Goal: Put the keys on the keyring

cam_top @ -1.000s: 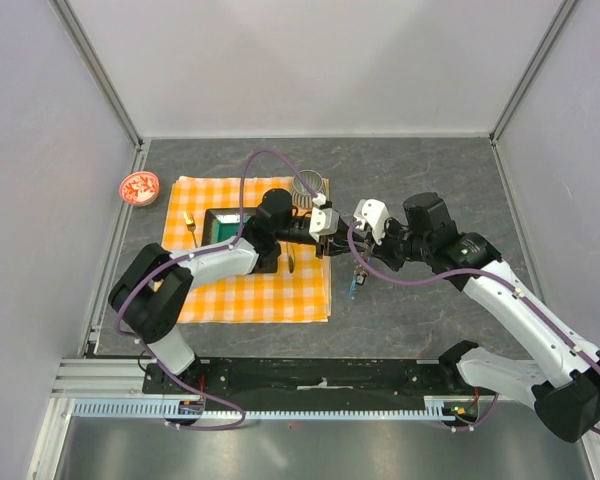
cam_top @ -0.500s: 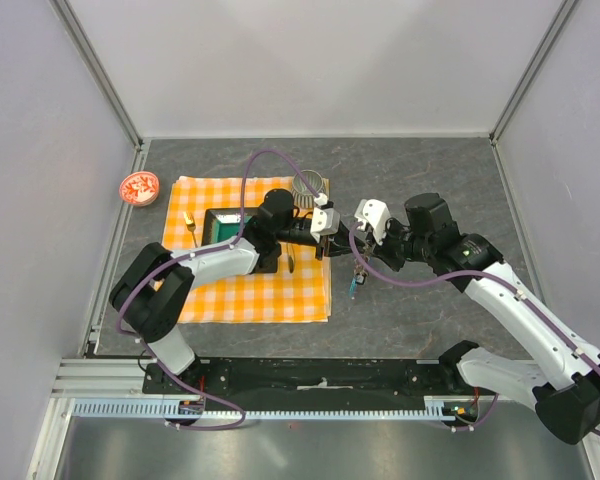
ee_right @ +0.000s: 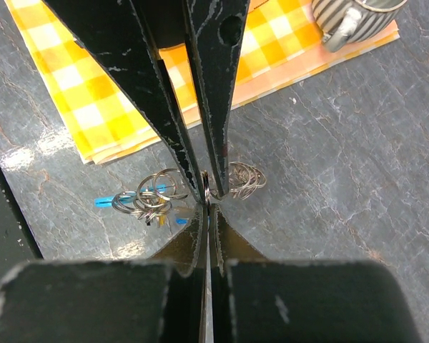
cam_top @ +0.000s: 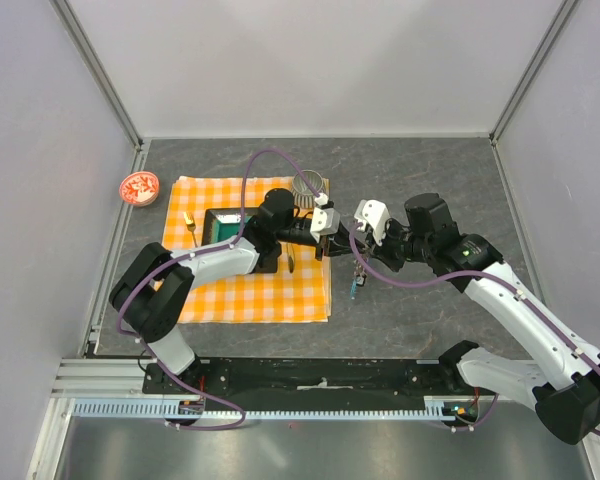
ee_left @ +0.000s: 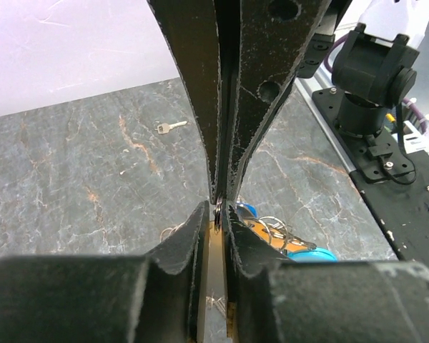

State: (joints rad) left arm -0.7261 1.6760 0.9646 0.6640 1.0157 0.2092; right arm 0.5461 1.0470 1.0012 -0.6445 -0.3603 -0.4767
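My left gripper (cam_top: 338,232) and my right gripper (cam_top: 352,238) meet tip to tip just right of the checked cloth. Both are shut on one thin metal ring of the keyring (ee_right: 207,187), which also shows in the left wrist view (ee_left: 220,209). A cluster of rings (ee_right: 146,199) with a cyan tag (ee_right: 107,202) hangs below, seen from above as a dangling bunch (cam_top: 356,275). Blue and orange key heads (ee_left: 247,210) show under the jaws. A loose small key (ee_left: 171,127) lies on the grey table. A gold-coloured fork (cam_top: 189,222) lies on the cloth.
An orange checked cloth (cam_top: 220,290) covers the left of the table, with a teal box (cam_top: 223,225) and a ribbed grey cup (cam_top: 307,186) on it. A red-and-white dish (cam_top: 138,187) sits at the far left. Walls close in on three sides.
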